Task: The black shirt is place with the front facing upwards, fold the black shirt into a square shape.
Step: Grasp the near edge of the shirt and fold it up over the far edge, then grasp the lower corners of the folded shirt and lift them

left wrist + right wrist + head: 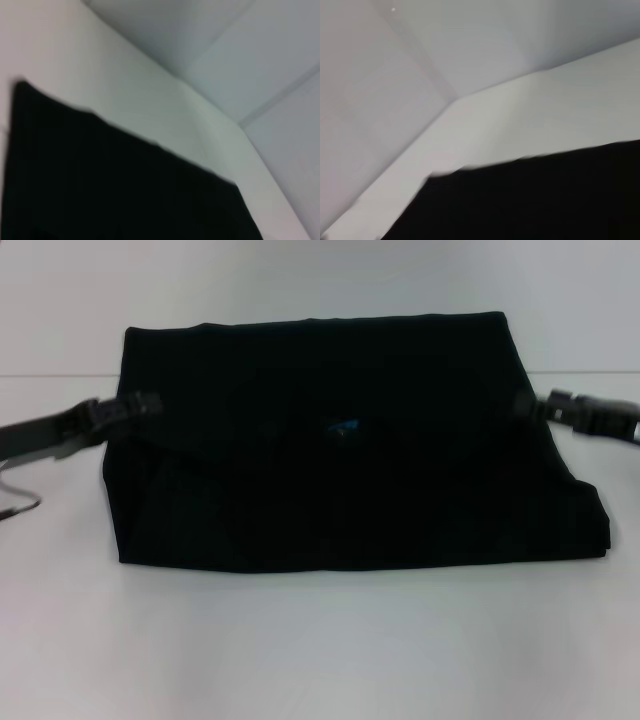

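White table [320, 650] lies bare at the near edge; behind it the black shirt [340, 490] rests as a broad folded block, blue neck label [346, 426] showing. Its rear panel lies flat, with the left gripper [140, 405] at one side edge and the right gripper [528, 405] at the other. Each is open, not pinched on the cloth, though the fingers are indistinct. Judged from this, a lengthwise fold is under way; next, both arms must travel together to the shirt's near corners for a new grasp.
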